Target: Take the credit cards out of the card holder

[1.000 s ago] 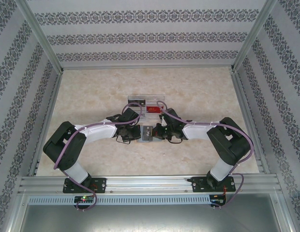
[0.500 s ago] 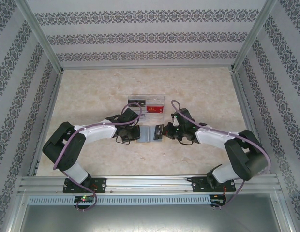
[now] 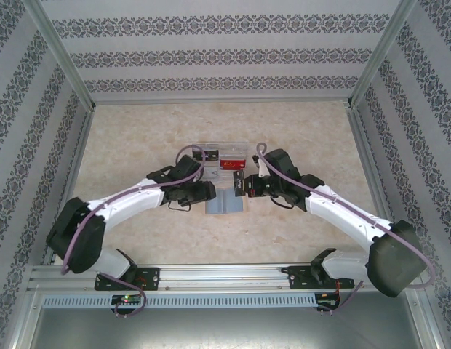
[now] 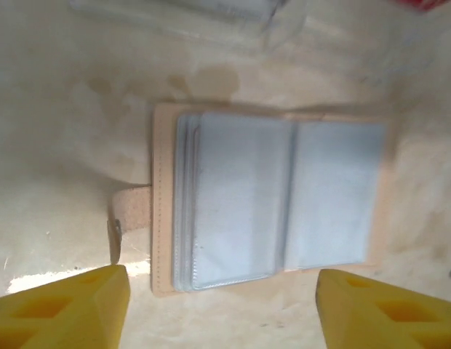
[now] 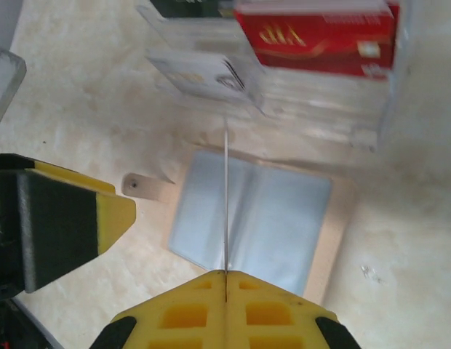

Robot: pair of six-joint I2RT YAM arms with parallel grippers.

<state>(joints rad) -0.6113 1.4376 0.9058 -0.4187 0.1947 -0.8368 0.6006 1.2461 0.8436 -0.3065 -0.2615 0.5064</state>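
The card holder (image 3: 224, 203), a tan booklet of blue-grey sleeves, is shown lying open and flat on the marbled counter (image 3: 138, 145), just below the centre of the top view. The left pincer (image 3: 209, 195) is seen just to its left, and the right pincer (image 3: 241, 183) above and to its right, beside the clear box (image 3: 236, 145). In the left wrist view the left pincer (image 4: 224, 305) is spread wide and grips nothing. Its two yellow fingertips (image 4: 65, 309) sit in the lower corners of the frame, and the card holder (image 4: 273, 196) lies between and above them, untouched. A strap (image 4: 127, 218) with a snap projects from the holder's left edge. In the right wrist view the right pincer (image 5: 225, 283) is closed on a credit card (image 5: 225, 189). The card is seen edge-on as a thin vertical line, so its colour cannot be told. That line crosses over the card holder (image 5: 254, 218), which lies on the counter directly above the pincer in the frame. Its upper end reaches toward the clear box (image 5: 313, 109) in the upper part of the frame. In the box a red card (image 5: 320, 36) stands at upper right and a pale card (image 5: 200, 76) at upper centre-left. A dark card (image 5: 185, 7) is cut off by the top edge.
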